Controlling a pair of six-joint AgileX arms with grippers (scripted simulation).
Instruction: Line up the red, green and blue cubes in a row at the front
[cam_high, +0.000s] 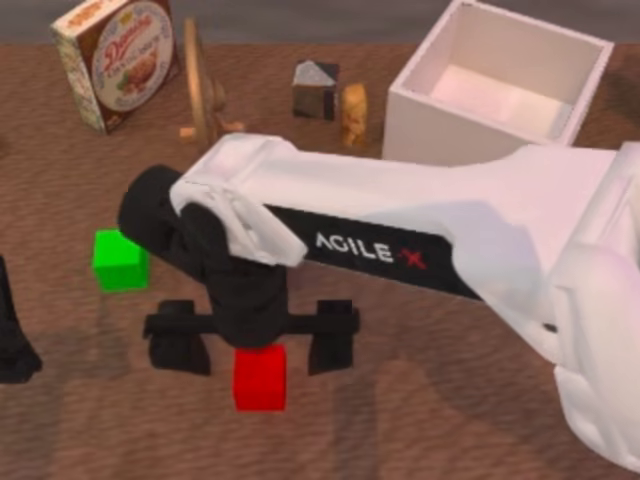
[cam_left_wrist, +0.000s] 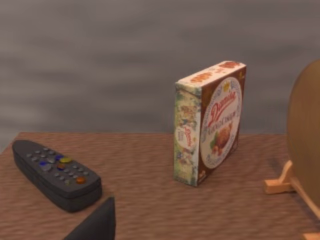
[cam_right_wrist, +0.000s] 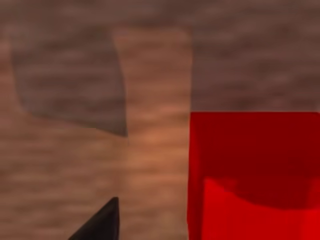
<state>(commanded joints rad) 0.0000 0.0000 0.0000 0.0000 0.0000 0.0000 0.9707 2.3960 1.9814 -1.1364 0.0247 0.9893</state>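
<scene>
The red cube (cam_high: 260, 378) rests on the table near the front, left of centre. My right gripper (cam_high: 257, 358) hangs over it, open wide, one finger on each side of the cube and apart from it. The right wrist view shows the red cube (cam_right_wrist: 255, 175) close up, with one dark fingertip (cam_right_wrist: 102, 222) well off to its side. Farther left and a little farther back sits the green cube (cam_high: 120, 260), untouched. The blue cube is hidden. My left gripper (cam_high: 10, 345) is parked at the table's left edge, open and holding nothing.
A white open box (cam_high: 420, 110) stands at the back right. Along the back are a biscuit box (cam_high: 115, 60), a wooden stand (cam_high: 205, 90), a grey-and-brown patterned block (cam_high: 315, 90) and a small tan figure (cam_high: 353, 112). The left wrist view shows a black remote (cam_left_wrist: 55, 172).
</scene>
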